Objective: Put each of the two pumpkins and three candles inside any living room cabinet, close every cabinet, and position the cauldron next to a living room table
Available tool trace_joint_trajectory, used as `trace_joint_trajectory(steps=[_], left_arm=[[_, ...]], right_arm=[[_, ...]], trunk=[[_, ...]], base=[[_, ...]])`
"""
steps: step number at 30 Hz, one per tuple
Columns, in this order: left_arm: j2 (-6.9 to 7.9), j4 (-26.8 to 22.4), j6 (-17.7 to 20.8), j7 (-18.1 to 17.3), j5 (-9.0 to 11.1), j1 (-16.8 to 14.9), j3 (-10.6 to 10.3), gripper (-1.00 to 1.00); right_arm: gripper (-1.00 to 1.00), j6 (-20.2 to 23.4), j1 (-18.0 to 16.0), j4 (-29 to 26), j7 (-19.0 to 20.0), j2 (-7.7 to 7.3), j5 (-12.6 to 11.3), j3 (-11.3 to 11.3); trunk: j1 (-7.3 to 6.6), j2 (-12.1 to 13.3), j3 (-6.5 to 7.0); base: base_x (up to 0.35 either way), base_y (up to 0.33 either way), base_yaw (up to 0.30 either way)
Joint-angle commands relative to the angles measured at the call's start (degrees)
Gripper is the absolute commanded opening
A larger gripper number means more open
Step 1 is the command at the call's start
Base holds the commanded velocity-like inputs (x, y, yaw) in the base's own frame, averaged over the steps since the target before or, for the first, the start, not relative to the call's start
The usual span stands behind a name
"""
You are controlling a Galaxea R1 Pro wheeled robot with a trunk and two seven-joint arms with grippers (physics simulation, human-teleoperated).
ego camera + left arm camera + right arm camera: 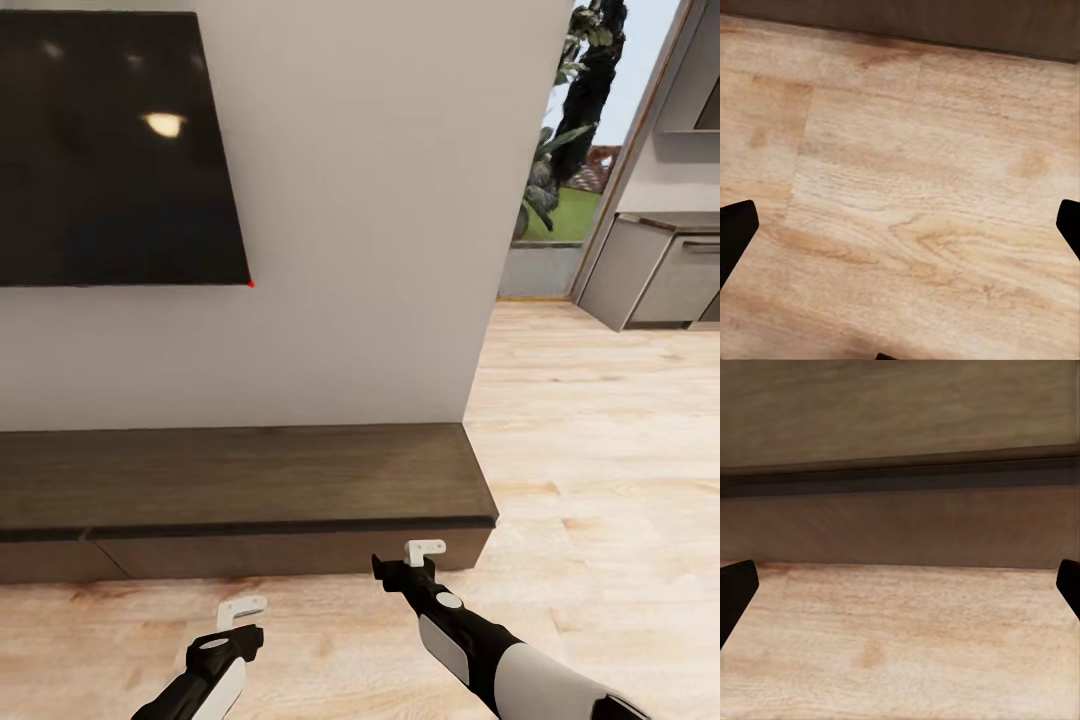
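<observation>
Nearest us, above bare wooden floor [330, 640], we hold the left gripper [243, 608] and the right gripper [425, 551], each with its fingers spread wide and nothing between them; the right wrist view shows its dark fingertips [736, 589] far apart, facing the cabinet front. Just beyond stands the cabinet [240, 485], long, low and dark brown, its drawer fronts flush, so we judge it closed here. Above it hang a white wall [380, 220] and a black screen [110, 150]. Pumpkins, candles and cauldron are not before us, so we cannot judge how much is done; collecting them may well remain. The cabinet's right corner ends near the right gripper; past it, open floor runs toward grey kitchen units [660, 270] and a window [575, 130].
</observation>
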Motion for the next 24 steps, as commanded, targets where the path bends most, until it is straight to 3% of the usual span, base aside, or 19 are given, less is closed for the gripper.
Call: trace_joint_trajectory(steps=[1, 17, 24], left_arm=[[0.09, -0.11, 0.17, 0.50, 0.41, -0.05, -0.36, 1.00], [0.09, -0.11, 0.25, 0.57, 0.51, -0.05, -0.27, 1.00], [0.20, 0.26, 0.26, 0.60, 0.55, -0.05, -0.14, 1.00]], right_arm=[[1.00, -0.26, -0.06, -0.01, -0.34, -0.01, -0.45, 0.48], [1.00, -0.69, -0.06, 0.58, -0.51, 0.02, -0.58, 0.52], [1.00, -1.52, -0.06, 12.93, -0.53, 0.09, -0.72, 0.46]], trunk=[[-0.23, 0.39, 0.14], [-3.74, 6.81, 3.01], [-5.28, 9.61, 4.26]], base=[[0.000, 0.000, 0.000], [0.000, 0.000, 0.000], [0.000, 0.000, 0.000]])
